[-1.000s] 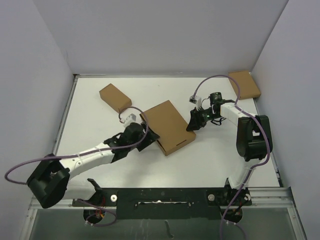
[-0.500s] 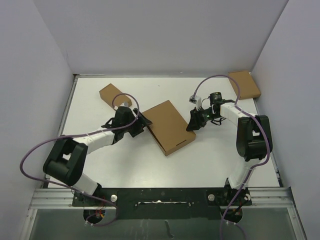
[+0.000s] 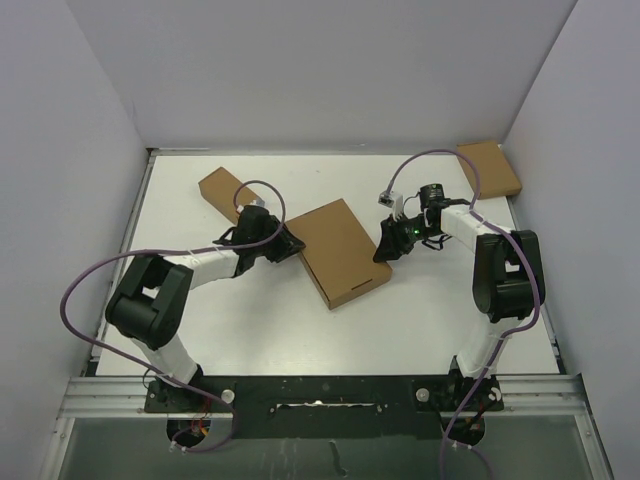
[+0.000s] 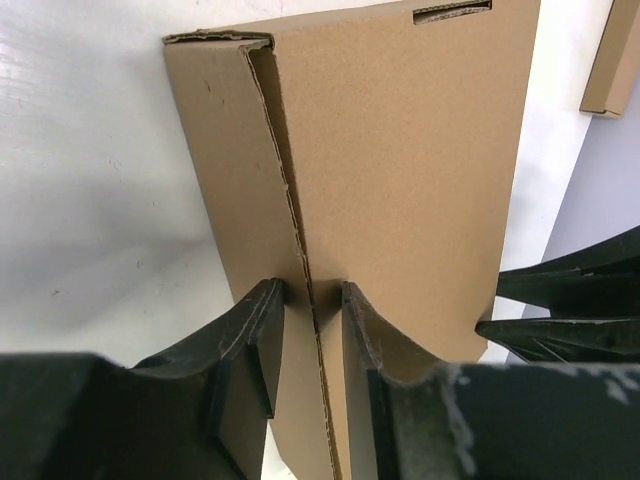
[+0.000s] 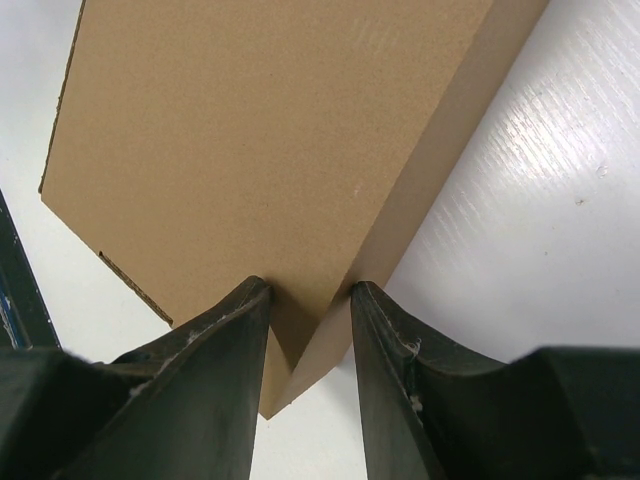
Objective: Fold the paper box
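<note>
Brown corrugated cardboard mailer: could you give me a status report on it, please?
Left gripper astride seam of brown corrugated cardboard mailer, right gripper astride its corner; grips unconfirmed. Lid down on white table. Nothing in the way.

plain corrugated-cardboard paper box [image 3: 338,252]: uniform brown, unprinted | two small rectangular cardboard boxes [image 3: 225,192] [image 3: 490,168]: same brown | flat worktop [image 3: 420,300]: white | left tool [image 4: 310,295], right tool [image 5: 308,290]: black | thin arm cables [image 3: 100,275]: purple | walls [image 3: 300,70]: pale grey

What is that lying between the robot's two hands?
The big flat cardboard box lies between them. The left hand is at one edge of it and the right hand at the opposite one. The overhead view shows this best.
</note>
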Robot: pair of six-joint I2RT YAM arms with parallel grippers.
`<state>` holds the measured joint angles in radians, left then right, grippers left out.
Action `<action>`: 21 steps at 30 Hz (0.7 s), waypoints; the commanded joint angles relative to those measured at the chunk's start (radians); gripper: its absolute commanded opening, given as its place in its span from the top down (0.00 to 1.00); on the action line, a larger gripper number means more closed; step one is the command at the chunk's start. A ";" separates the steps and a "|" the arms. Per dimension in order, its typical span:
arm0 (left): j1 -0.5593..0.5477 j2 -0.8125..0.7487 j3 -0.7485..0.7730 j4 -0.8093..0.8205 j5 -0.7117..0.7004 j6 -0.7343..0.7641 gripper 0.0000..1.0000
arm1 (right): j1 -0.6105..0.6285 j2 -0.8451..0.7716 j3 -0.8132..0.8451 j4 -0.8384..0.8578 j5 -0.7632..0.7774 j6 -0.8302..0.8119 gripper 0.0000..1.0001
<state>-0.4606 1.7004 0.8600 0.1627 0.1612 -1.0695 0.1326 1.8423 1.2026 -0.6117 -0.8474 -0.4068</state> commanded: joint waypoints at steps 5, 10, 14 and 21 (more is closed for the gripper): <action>0.063 -0.063 0.009 0.031 0.019 0.079 0.55 | 0.028 0.035 -0.004 -0.013 0.076 -0.036 0.63; 0.113 -0.012 0.070 0.020 0.053 0.113 0.53 | 0.029 0.038 -0.003 -0.014 0.077 -0.038 0.63; 0.125 0.048 0.118 0.010 0.064 0.122 0.54 | 0.031 0.038 -0.003 -0.015 0.077 -0.038 0.63; 0.126 0.126 0.173 -0.034 0.058 0.158 0.62 | 0.032 0.042 -0.002 -0.016 0.076 -0.040 0.63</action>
<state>-0.3359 1.7779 0.9791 0.1402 0.2005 -0.9550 0.1452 1.8423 1.2030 -0.6109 -0.8490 -0.4072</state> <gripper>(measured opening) 0.399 0.372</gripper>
